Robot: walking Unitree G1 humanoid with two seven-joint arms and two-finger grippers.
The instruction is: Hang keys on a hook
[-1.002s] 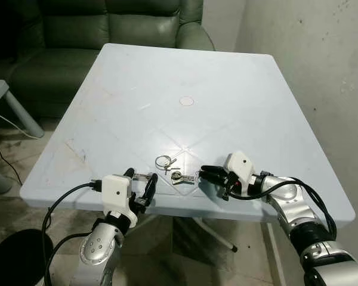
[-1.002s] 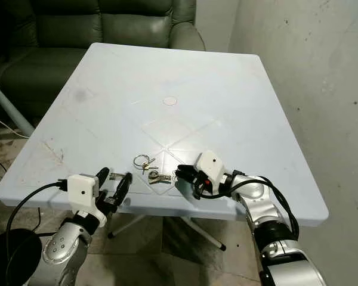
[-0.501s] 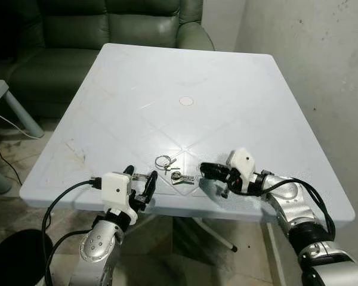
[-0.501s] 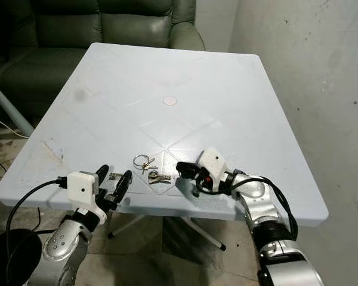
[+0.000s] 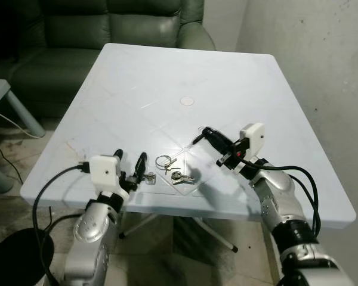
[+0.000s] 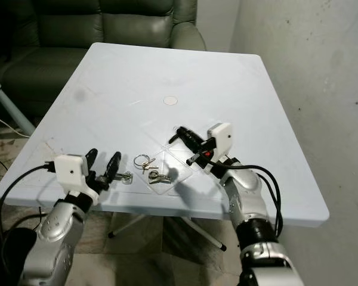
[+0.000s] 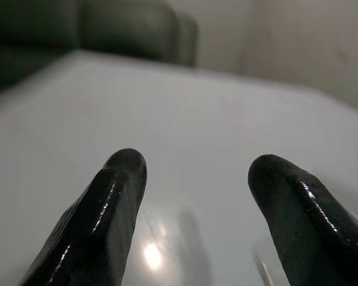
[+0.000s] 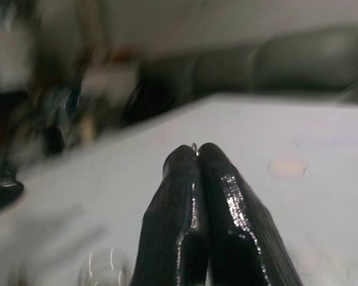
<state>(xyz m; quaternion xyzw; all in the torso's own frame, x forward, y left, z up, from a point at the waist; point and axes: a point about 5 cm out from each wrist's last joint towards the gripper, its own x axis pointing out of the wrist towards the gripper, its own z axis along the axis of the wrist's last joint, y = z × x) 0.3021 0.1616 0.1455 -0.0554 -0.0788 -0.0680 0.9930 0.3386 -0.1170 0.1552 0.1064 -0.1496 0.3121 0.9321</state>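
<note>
A bunch of keys (image 5: 182,177) lies near the front edge of the pale blue table (image 5: 167,77), with a loose key ring (image 5: 162,161) just behind it. A small key (image 5: 148,176) lies beside my left gripper (image 5: 129,164), which stands open at the table's front edge, left of the keys. In the left wrist view its fingers (image 7: 113,202) are wide apart over bare tabletop. My right gripper (image 5: 206,132) is raised above the table, right of and behind the keys. Its fingers (image 8: 197,196) are pressed shut, with a tiny glint of metal at their tips.
A dark green sofa (image 5: 107,30) stands behind the table. A bare wall (image 5: 322,59) runs along the right. A small round mark (image 5: 187,100) sits mid-table. Another table's leg (image 5: 21,113) and a black round object (image 5: 12,250) are on the left floor.
My right gripper has lifted from the table edge beside the keys and swung up and back. My left gripper has risen and shifted left. The keys and ring have not moved.
</note>
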